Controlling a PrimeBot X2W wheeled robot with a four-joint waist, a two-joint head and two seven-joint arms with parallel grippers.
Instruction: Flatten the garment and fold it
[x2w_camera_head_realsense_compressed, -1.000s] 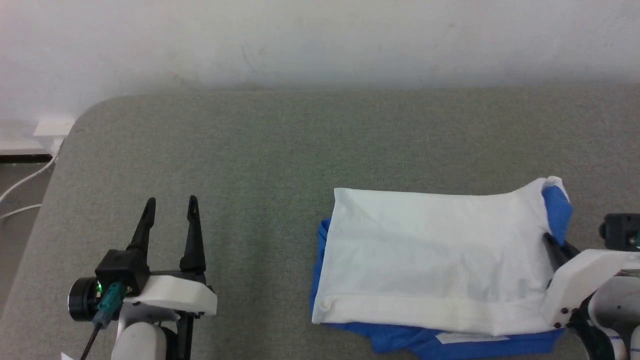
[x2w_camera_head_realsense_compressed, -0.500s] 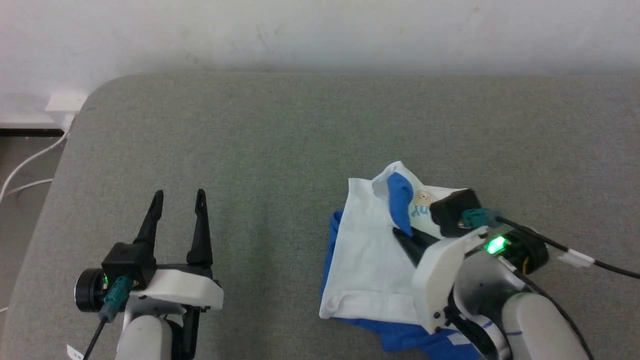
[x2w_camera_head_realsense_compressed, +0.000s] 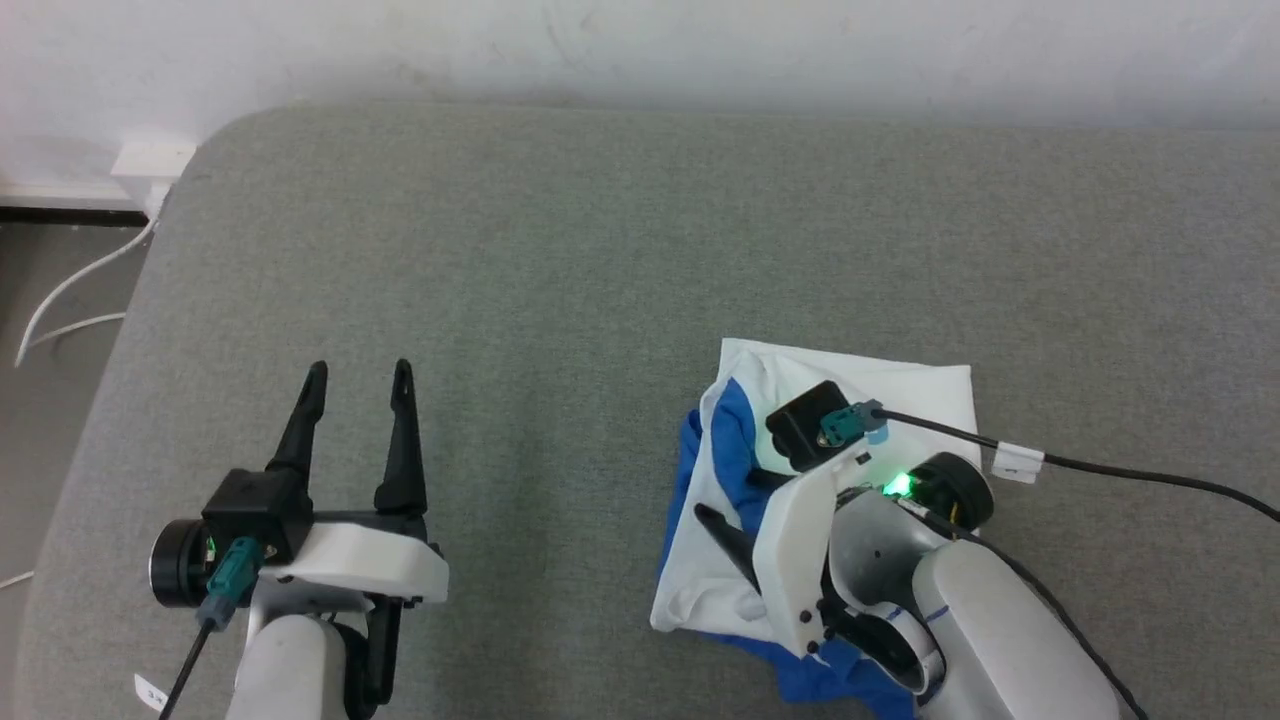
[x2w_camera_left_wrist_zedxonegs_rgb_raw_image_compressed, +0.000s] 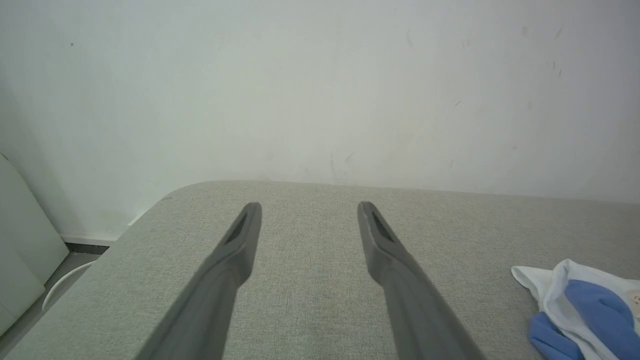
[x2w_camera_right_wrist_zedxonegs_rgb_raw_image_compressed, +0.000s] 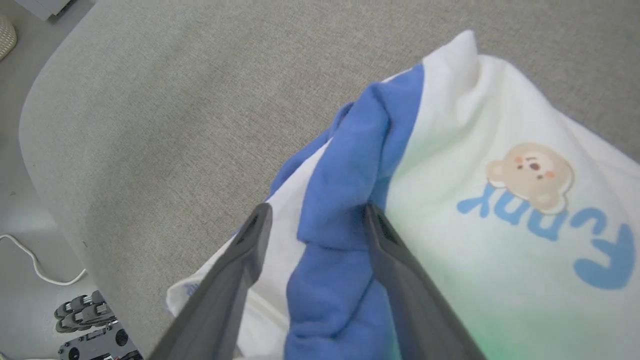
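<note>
— What are the two hands doing?

— Nearest to me, at seven o'clock, my left gripper (x2w_camera_head_realsense_compressed: 360, 367) hangs over the bare grey table (x2w_camera_head_realsense_compressed: 560, 280). Its fingers are wide apart and hold nothing. At five o'clock my right gripper (x2w_camera_right_wrist_zedxonegs_rgb_raw_image_compressed: 316, 207) is spread wide too. A blue fold lies between its fingers, but they do not clamp it.

— And the garment?

— The garment (x2w_camera_head_realsense_compressed: 900, 385) lies on the table at five o'clock, under the right gripper. It is bunched in layers, and the bear and the blue lettering face up. Farther, at twelve o'clock, stands the white wall (x2w_camera_head_realsense_compressed: 640, 50).
</note>
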